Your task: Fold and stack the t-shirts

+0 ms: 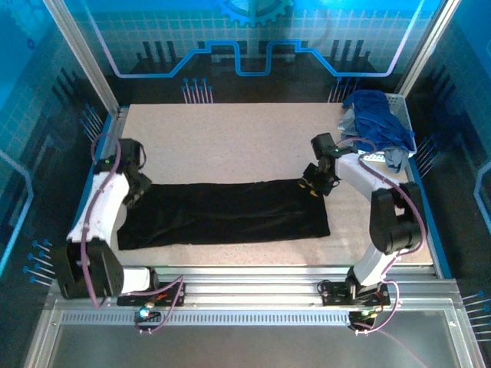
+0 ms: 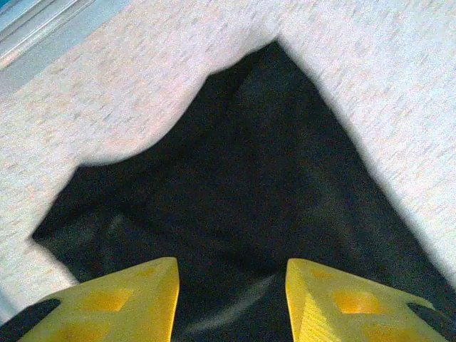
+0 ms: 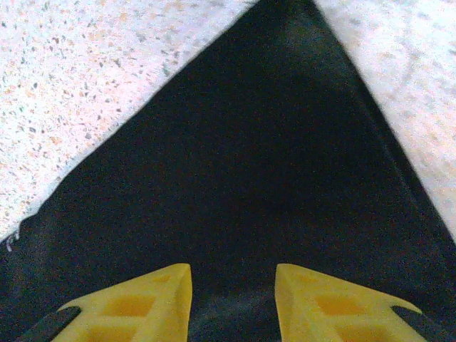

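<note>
The black t-shirt (image 1: 230, 213) lies on the tabletop (image 1: 230, 138) as a long flat band running left to right, near the front edge, so the fold looks partly made: narrowed lengthwise but not yet shortened. The royal blue shirt (image 1: 374, 115) is heaped in the white mesh basket (image 1: 404, 107) at the far right corner, with a pale grey-blue one (image 1: 394, 157) spilling over the basket's near side.

The left claw (image 1: 143, 190) sits at the band's left end and the right claw (image 1: 313, 186) at its far right corner. In each wrist view the left claw (image 2: 231, 274) and the right claw (image 3: 234, 278) stand released, yellow jaws apart over dark cloth with nothing pinched.

The next move probably calls for each claw to close on the far corner at its own end and both to shift the band, still full length, back from the front edge. The left end is ragged, with a notch in its edge, so a clean grip needs both layers. Bare tabletop beyond the band gives ample room; the front edge is close, and the right arm works near the basket
</note>
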Motion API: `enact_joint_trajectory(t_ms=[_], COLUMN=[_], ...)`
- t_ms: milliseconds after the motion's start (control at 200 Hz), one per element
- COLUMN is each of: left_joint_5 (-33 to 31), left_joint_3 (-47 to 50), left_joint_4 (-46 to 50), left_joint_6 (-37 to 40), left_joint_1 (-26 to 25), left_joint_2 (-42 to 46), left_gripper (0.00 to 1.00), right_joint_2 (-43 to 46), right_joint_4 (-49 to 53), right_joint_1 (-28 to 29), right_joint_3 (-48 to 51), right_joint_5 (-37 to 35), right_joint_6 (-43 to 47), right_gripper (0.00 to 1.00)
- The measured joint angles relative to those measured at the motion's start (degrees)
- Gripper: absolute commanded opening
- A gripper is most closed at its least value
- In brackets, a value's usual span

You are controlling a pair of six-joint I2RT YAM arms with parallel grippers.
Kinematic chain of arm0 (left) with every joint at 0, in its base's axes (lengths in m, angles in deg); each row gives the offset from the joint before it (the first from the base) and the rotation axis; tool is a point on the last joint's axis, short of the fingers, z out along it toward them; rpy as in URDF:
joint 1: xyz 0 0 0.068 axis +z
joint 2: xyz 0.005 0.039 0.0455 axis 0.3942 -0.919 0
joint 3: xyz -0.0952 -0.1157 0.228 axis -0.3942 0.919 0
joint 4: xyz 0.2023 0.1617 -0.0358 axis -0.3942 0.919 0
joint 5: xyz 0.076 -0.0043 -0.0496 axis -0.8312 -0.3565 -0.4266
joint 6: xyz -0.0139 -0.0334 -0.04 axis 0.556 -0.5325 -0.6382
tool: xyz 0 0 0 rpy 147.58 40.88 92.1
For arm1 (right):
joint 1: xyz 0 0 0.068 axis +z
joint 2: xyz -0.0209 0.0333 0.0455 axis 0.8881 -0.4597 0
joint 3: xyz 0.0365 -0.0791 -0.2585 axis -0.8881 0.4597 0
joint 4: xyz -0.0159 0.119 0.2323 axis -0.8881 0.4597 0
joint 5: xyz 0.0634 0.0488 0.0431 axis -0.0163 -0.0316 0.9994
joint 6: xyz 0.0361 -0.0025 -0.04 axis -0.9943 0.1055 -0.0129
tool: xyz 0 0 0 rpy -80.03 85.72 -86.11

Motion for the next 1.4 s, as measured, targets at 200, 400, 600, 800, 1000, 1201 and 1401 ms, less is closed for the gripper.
enact_joint_trajectory(t_ms=[200,400,600,800,1000,1201,1401], left_joint_5=[8.15,13.51,19.61,24.35,27.34,24.65,21.42], left_joint_3=[-8.55,-10.19,-10.58,-18.27,-26.16,-25.99,-15.28], left_joint_4=[-6.03,-6.69,-9.51,-9.53,-9.40,-9.79,-9.42], left_joint_6=[0.07,0.46,0.46,0.50,0.83,3.15,4.66], left_joint_1=[5.88,6.91,6.45,3.30,0.70,-0.11,-0.52], left_joint_2=[-18.64,-28.30,-32.87,-38.21,-43.17,-40.09,-23.12], left_gripper=[0.38,0.37,0.35,0.35,0.45,0.53,0.53], right_joint_2=[-8.22,-16.55,-19.74,-23.91,-29.07,-29.46,-21.77], right_joint_4=[-0.74,3.78,8.59,12.37,15.23,13.73,11.78], right_joint_1=[-0.04,-0.94,-4.17,-9.18,-12.24,-11.58,-6.73], right_joint_3=[-3.78,-12.15,-16.94,-23.58,-32.72,-35.69,-32.96], right_joint_5=[0.98,1.42,2.51,2.51,0.83,-2.75,-6.05], right_joint_6=[2.19,2.51,2.32,2.99,5.40,10.23,12.44], right_gripper=[0.34,0.35,0.35,0.35,0.36,0.46,0.48])
